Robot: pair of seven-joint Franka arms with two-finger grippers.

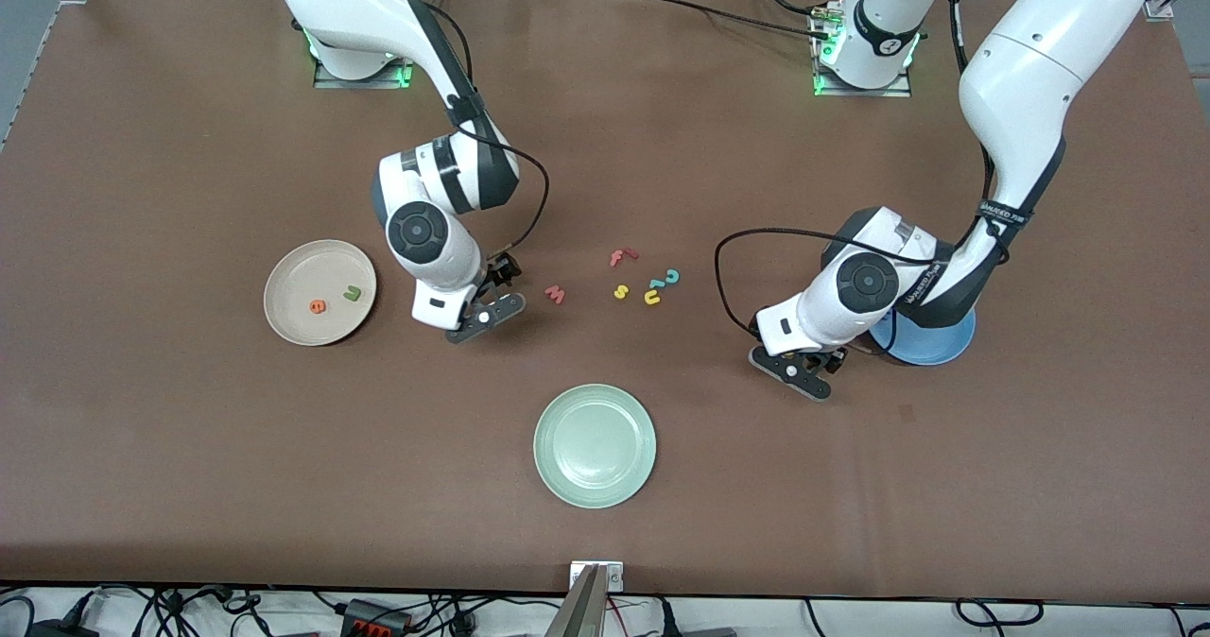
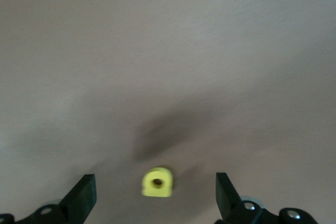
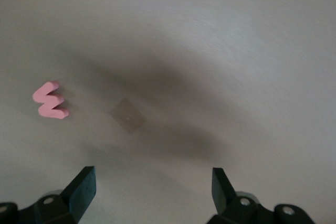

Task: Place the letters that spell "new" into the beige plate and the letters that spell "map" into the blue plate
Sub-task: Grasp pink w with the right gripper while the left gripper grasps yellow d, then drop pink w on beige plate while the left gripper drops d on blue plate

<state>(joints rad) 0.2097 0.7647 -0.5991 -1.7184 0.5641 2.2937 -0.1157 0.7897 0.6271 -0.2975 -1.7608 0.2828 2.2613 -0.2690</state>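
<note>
Front view shows the round pale beige plate [image 1: 319,292] toward the right arm's end of the worktop [image 1: 189,448], holding the small orange letter e [image 1: 318,306] and the dark green n-shaped letter [image 1: 352,291].

We judge "new" two-thirds done: the pinkish-red letter w [image 1: 555,294] lies on bare worktop beside the right gripper [image 1: 484,316], whose jaws stand released and empty.

The bright blue plate [image 1: 931,342] sits largely hidden under the left arm; we cannot tell what it holds.

In the left wrist view, the left gripper [image 2: 152,195] is spread wide over a small yellow letter with a round hole [image 2: 157,182], not yet grasped.

A pale green plate [image 1: 595,445] and loose letters [image 1: 643,280] remain mid-worktop.
</note>
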